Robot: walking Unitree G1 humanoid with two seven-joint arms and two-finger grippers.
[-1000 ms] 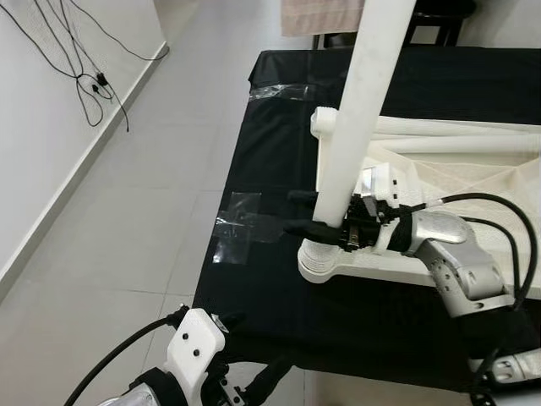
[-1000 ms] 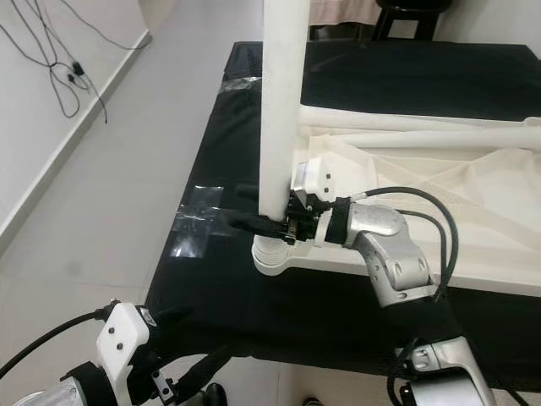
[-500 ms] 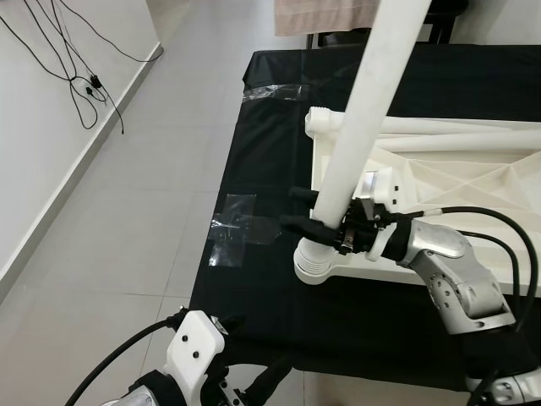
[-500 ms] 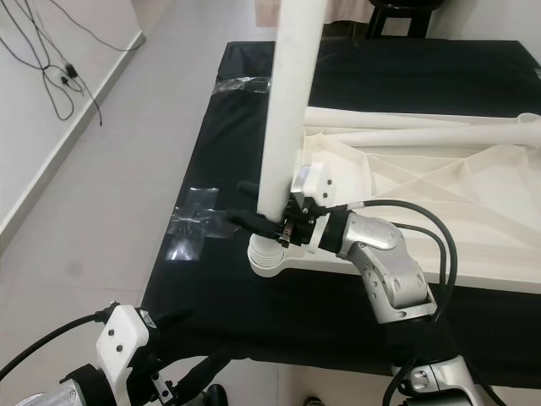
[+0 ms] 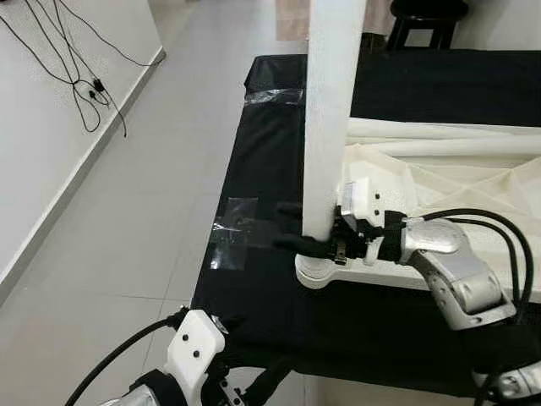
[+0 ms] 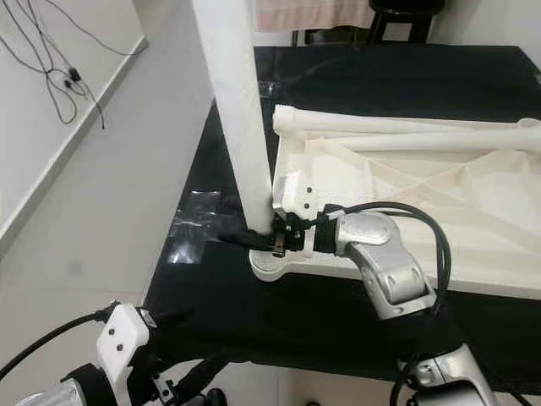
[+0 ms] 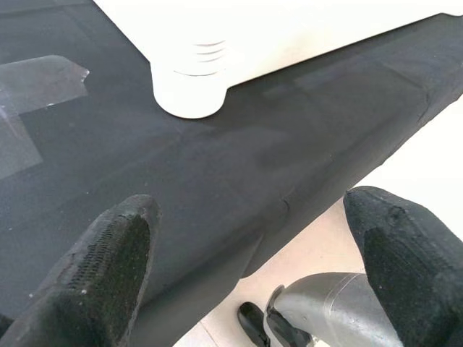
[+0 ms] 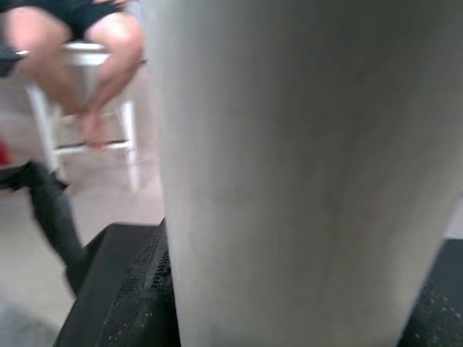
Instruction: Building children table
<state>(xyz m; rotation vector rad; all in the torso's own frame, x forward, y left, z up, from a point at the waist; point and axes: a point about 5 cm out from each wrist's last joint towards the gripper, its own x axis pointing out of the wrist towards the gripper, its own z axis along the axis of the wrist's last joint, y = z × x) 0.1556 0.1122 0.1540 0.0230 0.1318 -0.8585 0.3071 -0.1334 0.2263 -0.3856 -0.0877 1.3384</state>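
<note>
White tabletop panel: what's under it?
The white tabletop panel lies upside down on a black cloth, with clear tape stuck beside it. Whatever the cloth covers can't be seen. The right gripper holds the leg in the corner socket.

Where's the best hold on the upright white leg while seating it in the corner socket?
Low on the white leg, just above the corner socket, coming from the tabletop side as the right gripper does: the tube is round and upright, so fingers straddle it level.

The white leg (image 5: 325,127) above the right tool (image 5: 292,227) runs past the frame's top; the seated person (image 8: 72,43) behind it is blurred.
</note>
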